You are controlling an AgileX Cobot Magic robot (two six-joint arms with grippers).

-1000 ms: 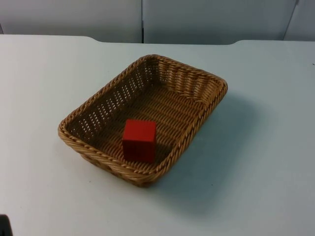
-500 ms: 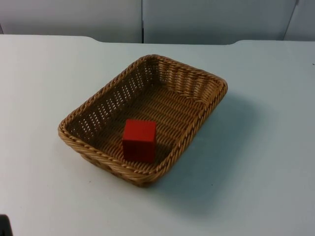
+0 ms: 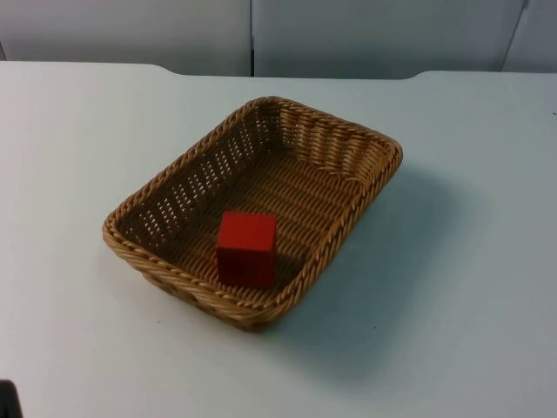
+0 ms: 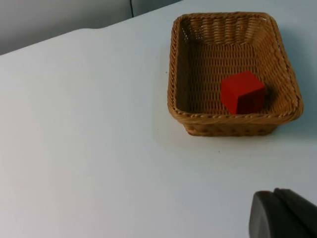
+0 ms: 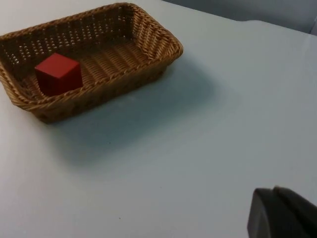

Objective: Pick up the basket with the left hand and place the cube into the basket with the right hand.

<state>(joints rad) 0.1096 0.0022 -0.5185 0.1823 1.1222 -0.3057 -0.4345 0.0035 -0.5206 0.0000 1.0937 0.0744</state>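
A: The white table top runs back to the grey partition wall. Where does the cube sit?

B: The red cube rests inside the woven wicker basket, on its floor near the short end closest to the top camera. The basket stands flat on the table, turned at an angle to the table's edges.

A: And the grippers, relative to it?

B: Both are well apart from the basket. A black fingertip of the left gripper shows in the left wrist view, with bare table between it and the basket's near wall. The right gripper likewise shows one dark fingertip, the basket lying far across the white surface from it.

A: Open or closed?

B: That cannot be told for either one.

A: Room around the basket?

B: Open table lies on all four sides; the basket's far corner stays short of the wall.

A: Arm poses?

B: Each wrist looks down toward the table and basket from a withdrawn position.
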